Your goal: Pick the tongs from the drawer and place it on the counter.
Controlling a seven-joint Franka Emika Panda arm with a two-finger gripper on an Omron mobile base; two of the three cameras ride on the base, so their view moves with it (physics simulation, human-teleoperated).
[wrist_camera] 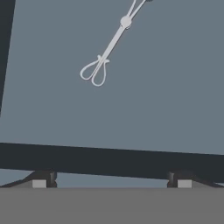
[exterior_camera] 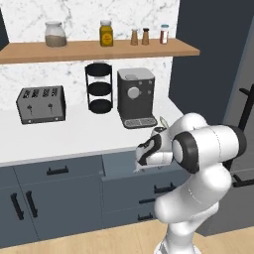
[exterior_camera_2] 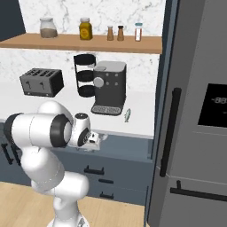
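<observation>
A kitchen with a marble-look back wall and a tall grey fridge (exterior_camera_2: pixel 195 115) on the right. The long white counter (exterior_camera: pixel 64 136) runs over blue-grey cabinets, with a wooden shelf (exterior_camera: pixel 99 49) above it carrying jars and small shakers. On the counter stand a black coffee machine (exterior_camera: pixel 136 96), a grey toaster (exterior_camera: pixel 41 104) well to its left, and a black tiered rack (exterior_camera: pixel 99 88) between them, just beside the machine. A small silvery fish-shaped thing (exterior_camera_2: pixel 127 115) lies on the counter near the fridge.

Below the counter edge the drawer (exterior_camera: pixel 119 166) stands pulled out, its plain flat front facing the robot. The white arm bends over it, and the hand (exterior_camera_2: pixel 94 138) hangs above the open drawer. In the hand view the drawer floor (wrist_camera: pixel 166 87) is a flat blue-grey field with its dark front wall across the bottom.

The tongs (wrist_camera: pixel 107 50) lie flat on the drawer floor, slanting, with the looped ends toward the hand and the slender arms running off the top edge. The hand (wrist_camera: pixel 111 183) is wide open and empty, its fingertips (wrist_camera: pixel 39 183) well apart from the tongs.
</observation>
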